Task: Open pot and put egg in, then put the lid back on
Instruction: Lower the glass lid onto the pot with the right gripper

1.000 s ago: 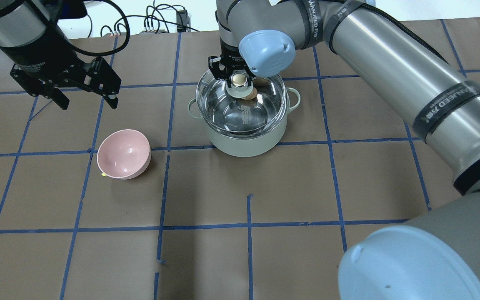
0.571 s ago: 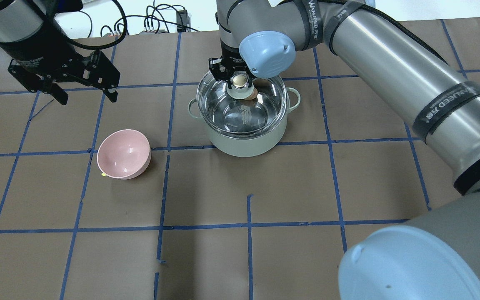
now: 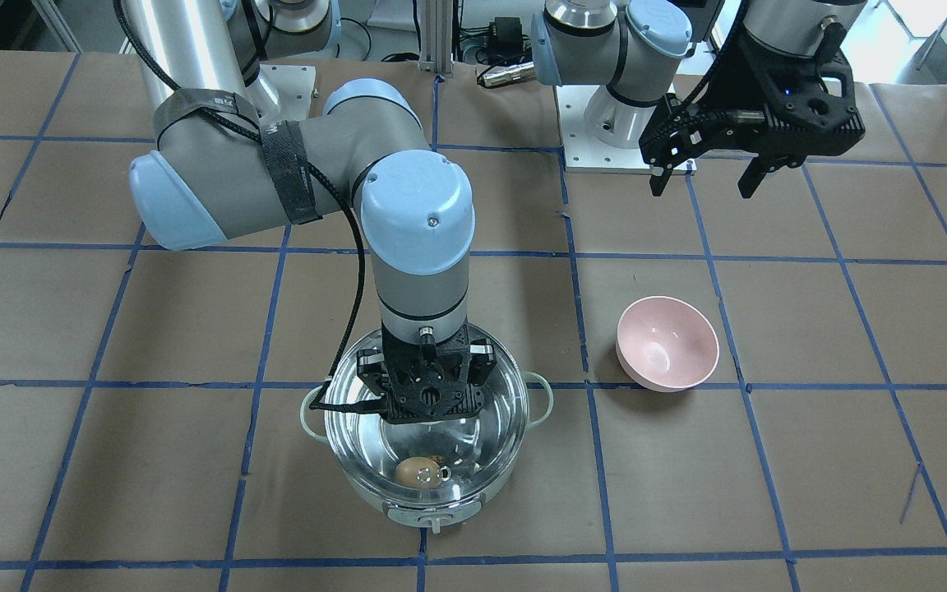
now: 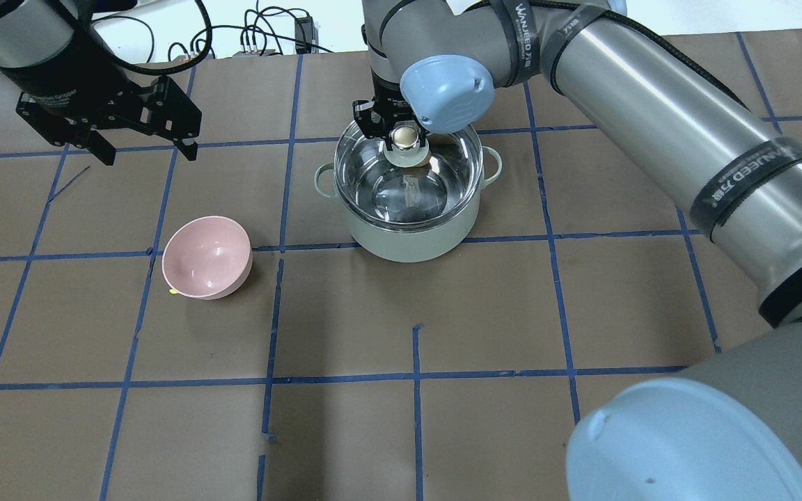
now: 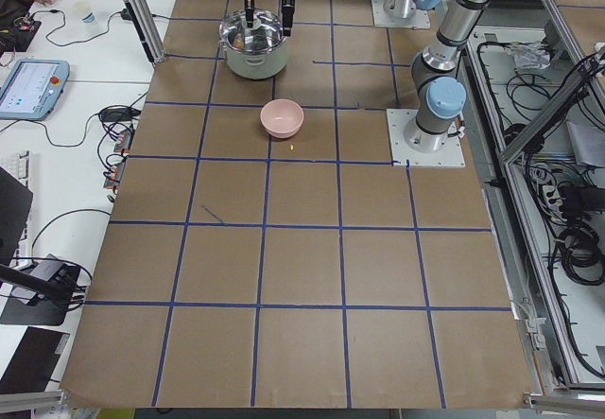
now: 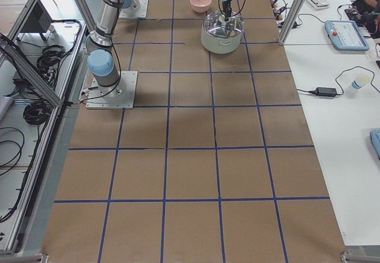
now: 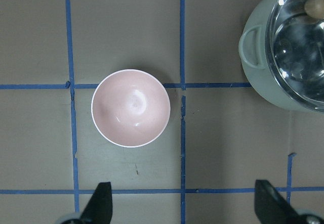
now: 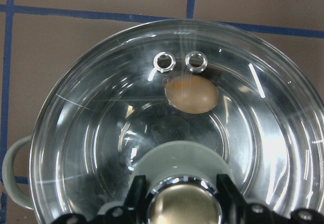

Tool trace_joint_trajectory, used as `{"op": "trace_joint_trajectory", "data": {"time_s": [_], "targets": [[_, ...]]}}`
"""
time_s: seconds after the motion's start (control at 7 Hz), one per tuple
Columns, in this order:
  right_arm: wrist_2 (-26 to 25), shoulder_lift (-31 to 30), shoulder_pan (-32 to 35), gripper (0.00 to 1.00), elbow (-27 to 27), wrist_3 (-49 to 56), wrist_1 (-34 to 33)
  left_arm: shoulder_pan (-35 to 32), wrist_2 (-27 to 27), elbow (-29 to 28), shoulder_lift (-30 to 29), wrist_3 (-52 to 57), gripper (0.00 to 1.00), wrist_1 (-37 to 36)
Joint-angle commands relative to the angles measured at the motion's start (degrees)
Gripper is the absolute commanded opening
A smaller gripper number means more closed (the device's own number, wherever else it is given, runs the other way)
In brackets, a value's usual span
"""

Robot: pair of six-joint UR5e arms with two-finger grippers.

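The pale mint pot [image 4: 408, 236] stands at the table's far middle. The clear glass lid [image 4: 380, 188] sits over its mouth, about level with the rim; I cannot tell whether it rests fully. My right gripper [image 4: 406, 137] is shut on the lid's gold-capped knob [image 8: 183, 206]. The tan egg [image 3: 413, 472] lies inside the pot under the glass, and also shows in the right wrist view [image 8: 192, 93] below the two vent rings. My left gripper [image 4: 149, 153] is open and empty, high over the table's far left, away from the pot.
An empty pink bowl [image 4: 207, 256] sits left of the pot, also in the left wrist view [image 7: 130, 107]. The right arm [image 4: 651, 104] reaches in from the right. Cables [image 4: 262, 35] lie beyond the far table edge.
The right gripper has barely moved the lid, which was already over the pot's mouth. The left gripper has drifted a little farther back.
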State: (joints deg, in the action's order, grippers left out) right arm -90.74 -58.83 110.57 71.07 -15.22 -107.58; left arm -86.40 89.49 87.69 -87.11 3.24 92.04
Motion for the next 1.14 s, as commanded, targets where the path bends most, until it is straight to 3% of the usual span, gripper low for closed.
{"op": "trace_joint_trajectory", "data": {"time_s": [0.0,1.0], "targets": [[0.0,-0.2,0.0,0.05,0.5,0.0,0.1,0.0,0.0,0.2,0.0,0.1,1.0,0.0],[0.5,-0.7,0.1,0.06,1.4,-0.2,-0.1,0.0,0.0,0.5,0.0,0.2,1.0,-0.1]]}}
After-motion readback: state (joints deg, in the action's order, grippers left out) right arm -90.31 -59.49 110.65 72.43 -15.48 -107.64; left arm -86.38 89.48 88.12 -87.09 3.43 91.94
